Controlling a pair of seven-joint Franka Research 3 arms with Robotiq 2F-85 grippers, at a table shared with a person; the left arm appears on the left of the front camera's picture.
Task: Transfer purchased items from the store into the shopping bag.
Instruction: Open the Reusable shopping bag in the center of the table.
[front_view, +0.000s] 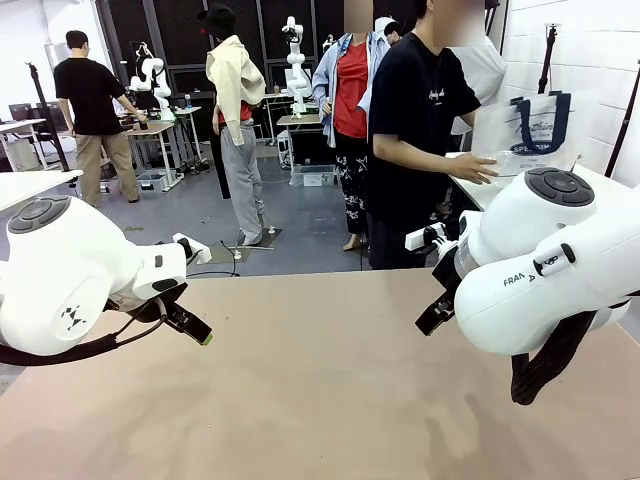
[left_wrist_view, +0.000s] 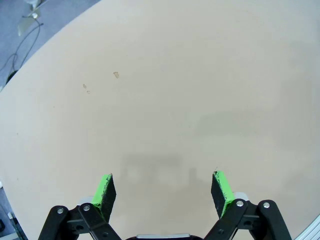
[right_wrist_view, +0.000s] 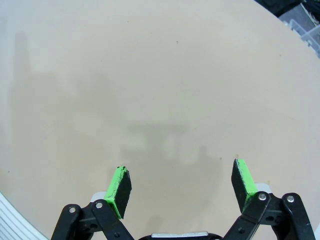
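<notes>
Bag (front_view: 530, 125) is standing off at the far right on a white side surface beyond the table (front_view: 320, 400), with the person's hand (front_view: 470, 168) reaching to its lower edge, so it is not sitting within the arms' reach. Left gripper (left_wrist_view: 163, 181) and right gripper (right_wrist_view: 181, 172) are both hanging wide open over bare tabletop, gripping nothing. As I judge it, the transfer is only just getting under way, with all of the packing lying ahead.
</notes>
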